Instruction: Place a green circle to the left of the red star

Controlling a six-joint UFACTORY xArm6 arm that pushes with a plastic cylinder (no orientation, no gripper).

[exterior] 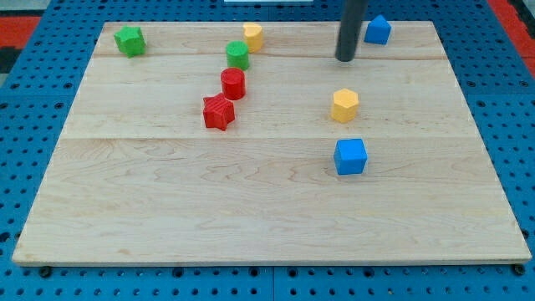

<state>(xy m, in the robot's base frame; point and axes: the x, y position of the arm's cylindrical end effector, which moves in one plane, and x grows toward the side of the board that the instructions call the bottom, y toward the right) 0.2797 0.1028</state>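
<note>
Starting at the view's left, you have a green star [129, 40] near the top left corner of the wooden tabletop [251, 209], well apart from everything else. Moving right, the red star [218, 112] sits left of the middle, with a red cylinder [233, 84] touching it or just beside it toward the view's top right. Just above that cylinder is the green circle [238, 55], so it lies up and slightly right of the red star. A yellow block [252, 36] sits just beside the green circle at its upper right.

Further right, your tip [345, 58] rests near the top edge, well apart from the green circle and the red star. The arm ends in a plain rod, so you have no gripper to open or close. Below the tip lies a yellow hexagon [344, 105], and below that a blue cube [350, 156]. Just right of the rod, at the top, sits a blue block [378, 30].
</note>
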